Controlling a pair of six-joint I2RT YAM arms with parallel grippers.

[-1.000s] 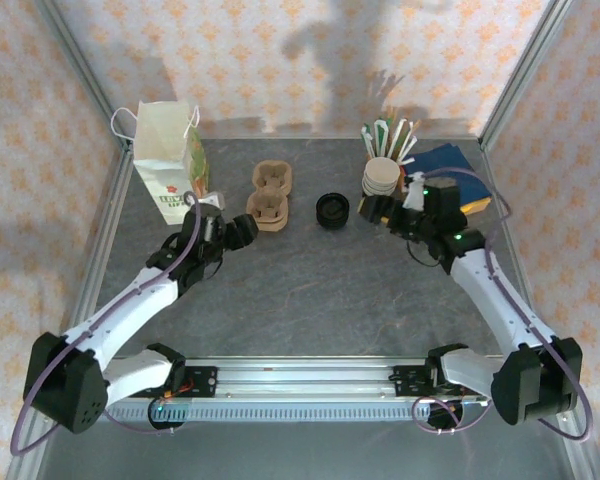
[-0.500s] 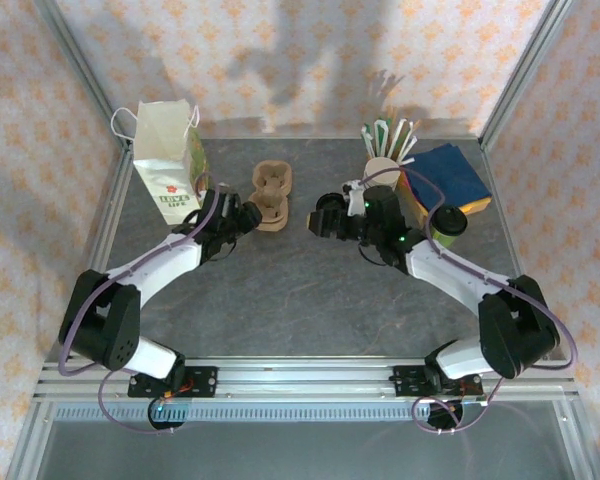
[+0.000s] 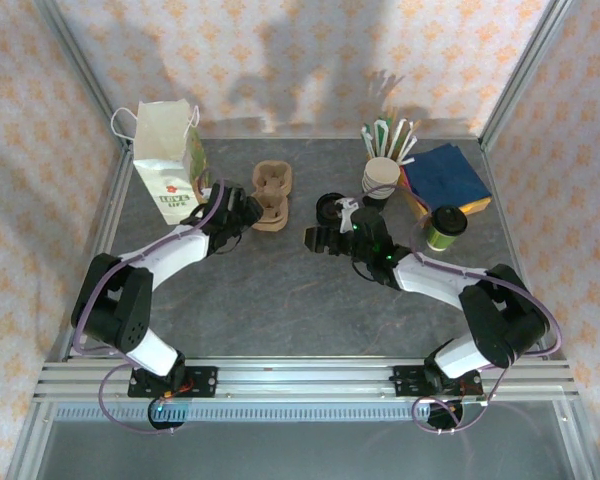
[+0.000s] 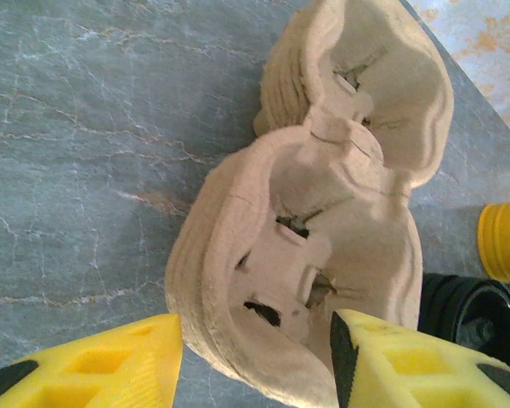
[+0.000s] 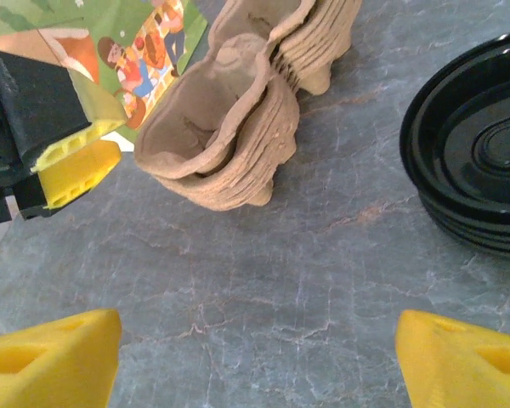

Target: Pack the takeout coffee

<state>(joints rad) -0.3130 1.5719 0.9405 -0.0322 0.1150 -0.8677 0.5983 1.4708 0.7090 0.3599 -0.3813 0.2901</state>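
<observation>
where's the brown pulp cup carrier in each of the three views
top external: pulp cup carrier sits upper centre-left, right of the paper bag.
left wrist: it fills the centre and runs toward the upper right.
right wrist: upper centre-left.
shared landmark: the black lids, on the carrier's right in all three.
</observation>
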